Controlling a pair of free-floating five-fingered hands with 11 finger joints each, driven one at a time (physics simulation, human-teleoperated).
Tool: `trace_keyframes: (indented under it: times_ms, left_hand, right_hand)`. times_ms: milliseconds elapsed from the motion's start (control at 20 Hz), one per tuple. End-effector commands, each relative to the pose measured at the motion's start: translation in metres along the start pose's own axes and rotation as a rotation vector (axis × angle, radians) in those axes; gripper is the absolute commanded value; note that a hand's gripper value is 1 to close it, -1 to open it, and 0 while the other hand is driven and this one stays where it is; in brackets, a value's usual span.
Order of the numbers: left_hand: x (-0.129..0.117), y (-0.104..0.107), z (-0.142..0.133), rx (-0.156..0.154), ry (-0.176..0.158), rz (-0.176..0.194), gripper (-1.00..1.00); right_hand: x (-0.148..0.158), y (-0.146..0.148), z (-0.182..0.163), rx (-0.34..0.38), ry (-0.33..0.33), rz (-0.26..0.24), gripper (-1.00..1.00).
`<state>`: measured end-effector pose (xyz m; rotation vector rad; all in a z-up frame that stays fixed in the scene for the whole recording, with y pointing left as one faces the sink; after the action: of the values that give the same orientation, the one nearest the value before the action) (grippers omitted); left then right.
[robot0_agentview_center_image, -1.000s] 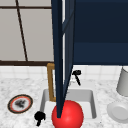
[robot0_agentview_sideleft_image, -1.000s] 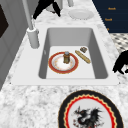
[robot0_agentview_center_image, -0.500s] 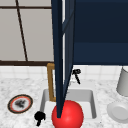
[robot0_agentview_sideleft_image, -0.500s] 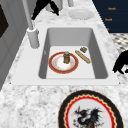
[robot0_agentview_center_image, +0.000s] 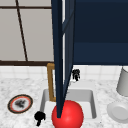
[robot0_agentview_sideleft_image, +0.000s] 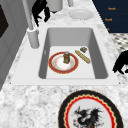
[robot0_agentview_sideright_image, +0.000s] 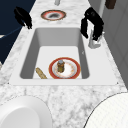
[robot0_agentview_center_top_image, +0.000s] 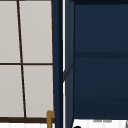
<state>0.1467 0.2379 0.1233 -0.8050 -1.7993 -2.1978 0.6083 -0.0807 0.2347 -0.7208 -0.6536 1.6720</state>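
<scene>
Two black hands hang in the air at the sink (robot0_agentview_sideleft_image: 47, 32), and neither has hold of anything. In the front view the left hand (robot0_agentview_center_image: 39, 117) floats low over the near rim at the sink's left corner; in the left side view it shows at the right edge (robot0_agentview_sideleft_image: 121, 62), its fingers drooping downward in a loose curl above the marble surface (robot0_agentview_sideleft_image: 32, 105). The right hand (robot0_agentview_center_image: 76, 73) hovers at the back of the sink beside the faucet (robot0_agentview_sideleft_image: 32, 35); in the right side view (robot0_agentview_sideright_image: 92, 23) it arches over the faucet's base with the fingers pointing down in a relaxed hook, close to the faucet, though I cannot tell whether they touch it. On the sink floor lies a red-rimmed plate (robot0_agentview_sideleft_image: 63, 63) with a small brown jar (robot0_agentview_sideleft_image: 66, 57) standing upright on it, and just beside the plate a tan stick-shaped thing (robot0_agentview_sideleft_image: 82, 56) lies aslant, with a small dark piece (robot0_agentview_sideleft_image: 83, 49) near its far end. A decorated plate (robot0_agentview_center_image: 20, 103) with a dark figure in its middle rests on the surface to the left of the sink, near the left hand. A white plate (robot0_agentview_center_image: 118, 112) and a grey pot (robot0_agentview_center_image: 123, 82) stand on the surface to the right. A dark blue cabinet door (robot0_agentview_center_image: 61, 55) stands open above the sink.
</scene>
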Motion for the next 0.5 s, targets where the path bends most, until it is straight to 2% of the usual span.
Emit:
trace_keyframes:
  times_ms: [0,300,450]
  left_hand:
    - [0.000,0.000,0.000,0.000,0.000,0.000,0.00]
    - [0.000,0.000,0.000,0.000,0.000,0.000,0.00]
    - [0.000,0.000,0.000,0.000,0.000,0.000,0.00]
  right_hand:
    - [-0.005,0.010,-0.013,0.052,0.010,-0.020,1.00]
    - [-0.013,0.023,-0.028,0.030,0.005,-0.025,1.00]
    - [-0.018,0.020,-0.019,-0.048,0.003,-0.026,1.00]
